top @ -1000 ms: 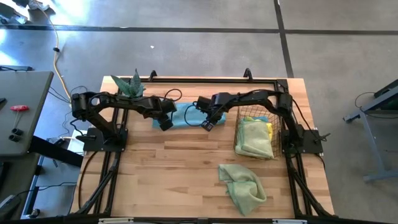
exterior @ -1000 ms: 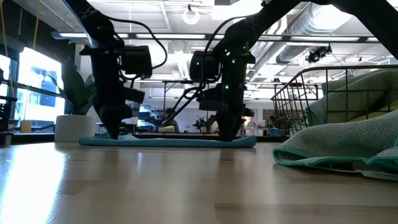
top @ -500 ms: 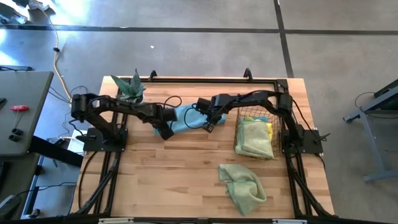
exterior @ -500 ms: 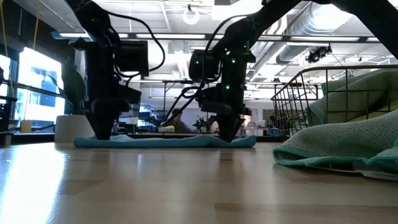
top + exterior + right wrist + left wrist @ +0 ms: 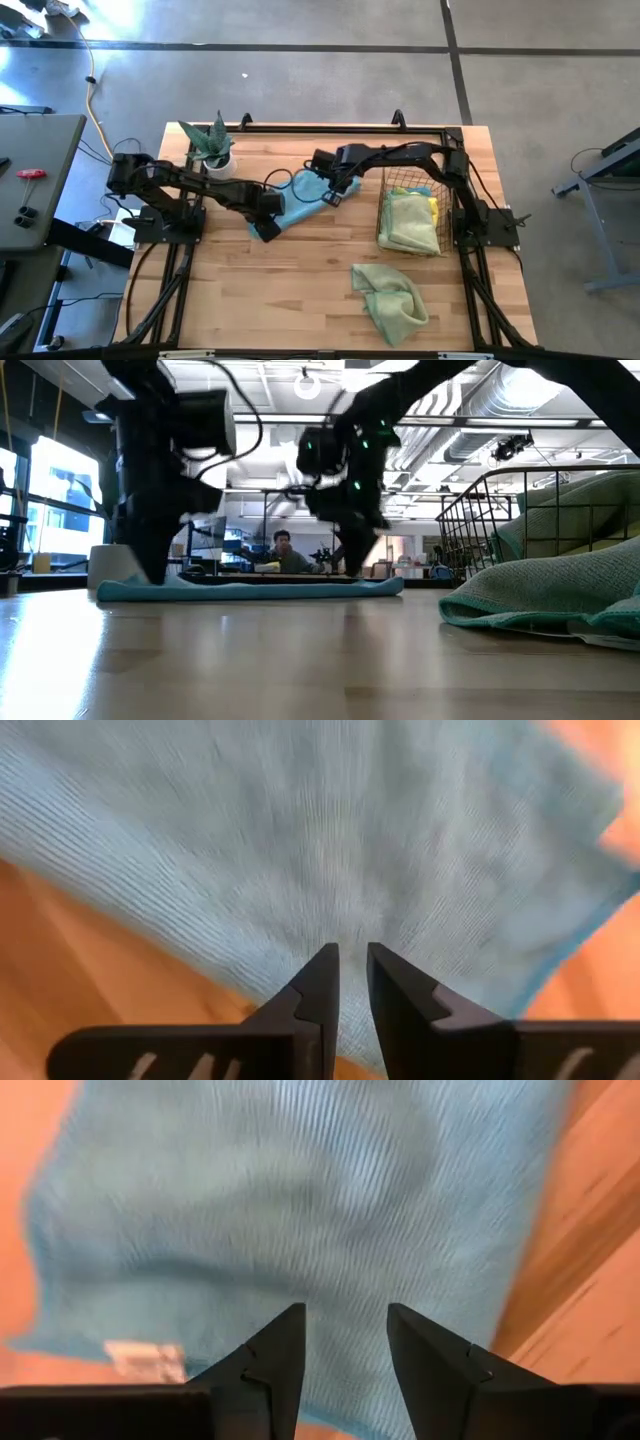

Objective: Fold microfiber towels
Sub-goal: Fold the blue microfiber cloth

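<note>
High view: the light blue towel (image 5: 298, 196) is seen lying flat on the wooden table (image 5: 300, 290), stretched between the two claws. The left gripper (image 5: 268, 229) is set at the towel's near-left corner; the right gripper (image 5: 331, 197) is set at its far-right edge. Right of the right claw a copper wire basket (image 5: 409, 222) is noted, holding a pale green towel (image 5: 407, 225) with a yellow towel (image 5: 433, 208) showing at its edge. A crumpled green towel (image 5: 393, 300) lies well apart, nearer the table's front edge. A potted plant (image 5: 212, 147) stands behind the left arm. Bare tabletop is seen in front of both claws.

Low view: the blue towel (image 5: 250, 589) is seen as a thin flat strip on the table, both claws down at its ends. The green towel (image 5: 545, 595) fills the right foreground, the basket (image 5: 480, 510) behind it. A person (image 5: 283, 550) is seen in the room beyond.

Left wrist view: the fingers (image 5: 283, 1355) stand apart, with blue cloth (image 5: 300, 1210) spread beyond them and a white label (image 5: 145, 1359) near its hem; bare wood is seen alongside. Whether cloth is pinched cannot be told.

Right wrist view: the fingers (image 5: 322, 985) are nearly pressed together, a narrow gap left, over the blue cloth (image 5: 320, 840), just inside its edge.
</note>
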Action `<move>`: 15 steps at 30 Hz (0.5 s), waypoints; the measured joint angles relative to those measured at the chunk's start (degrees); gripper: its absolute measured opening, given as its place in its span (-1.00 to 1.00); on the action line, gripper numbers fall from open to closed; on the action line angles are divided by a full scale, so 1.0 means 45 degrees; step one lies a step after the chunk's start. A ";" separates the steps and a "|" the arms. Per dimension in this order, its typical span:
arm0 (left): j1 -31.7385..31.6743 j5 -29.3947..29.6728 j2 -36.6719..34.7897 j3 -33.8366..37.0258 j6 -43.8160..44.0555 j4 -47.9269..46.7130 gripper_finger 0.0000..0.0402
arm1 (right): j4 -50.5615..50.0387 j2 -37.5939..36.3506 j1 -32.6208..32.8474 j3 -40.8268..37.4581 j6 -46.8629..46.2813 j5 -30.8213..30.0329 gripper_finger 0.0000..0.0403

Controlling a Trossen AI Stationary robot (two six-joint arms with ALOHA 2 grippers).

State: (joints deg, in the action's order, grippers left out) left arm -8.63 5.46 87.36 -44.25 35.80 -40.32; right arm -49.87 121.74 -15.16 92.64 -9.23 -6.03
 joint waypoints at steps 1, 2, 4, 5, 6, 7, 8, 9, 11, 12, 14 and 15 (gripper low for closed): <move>-0.0008 0.0155 -0.0129 -0.0149 -0.0147 0.0018 -0.34 | -0.0219 -0.0008 0.0000 0.0366 0.0117 -0.0015 -0.76; -0.0011 0.0305 -0.0242 -0.0300 -0.0302 0.0053 -0.34 | -0.0543 -0.0012 0.0000 0.0738 0.0222 -0.0104 -0.76; -0.0044 0.0674 -0.0459 -0.0561 -0.0588 0.0050 -0.34 | -0.1278 -0.0012 0.0002 0.1457 0.0409 -0.0408 -0.76; -0.0076 0.0847 -0.0567 -0.0670 -0.0753 0.0047 -0.34 | -0.1577 -0.0015 0.0005 0.1827 0.0492 -0.0646 -0.76; -0.0081 0.1055 -0.0639 -0.0752 -0.0907 0.0108 -0.34 | -0.1881 -0.0035 0.0003 0.2137 0.0573 -0.0900 -0.76; -0.0108 0.1301 -0.0682 -0.0771 -0.1066 0.0143 -0.34 | -0.2265 -0.0052 -0.0016 0.2409 0.0669 -0.1174 -0.76; -0.0157 0.1567 -0.0687 -0.0762 -0.1188 0.0047 -0.34 | -0.2634 -0.0060 -0.0038 0.2611 0.0779 -0.1416 -0.76; -0.0207 0.1768 -0.0687 -0.0753 -0.1290 -0.0043 -0.34 | -0.2900 -0.0060 -0.0072 0.2734 0.0835 -0.1575 -0.76; -0.0375 0.1885 -0.0657 -0.0753 -0.1538 -0.0146 -0.34 | -0.3343 -0.0110 -0.0208 0.2728 0.0869 -0.1609 -0.76; -0.0450 0.1873 -0.0599 -0.0753 -0.1692 -0.0175 -0.34 | -0.3415 -0.0222 -0.0299 0.2519 0.0827 -0.1554 -0.76; -0.0562 0.1809 -0.0517 -0.0748 -0.1965 -0.0227 -0.34 | -0.3413 -0.0687 -0.0498 0.1826 0.0594 -0.1319 -0.76; -0.0599 0.1791 -0.0522 -0.0748 -0.2102 -0.0230 -0.34 | -0.3358 -0.1024 -0.0583 0.1366 0.0422 -0.1170 -0.76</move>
State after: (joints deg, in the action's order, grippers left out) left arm -11.33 13.52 85.01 -47.62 26.34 -41.35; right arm -64.99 117.13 -17.78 98.78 -7.33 -11.30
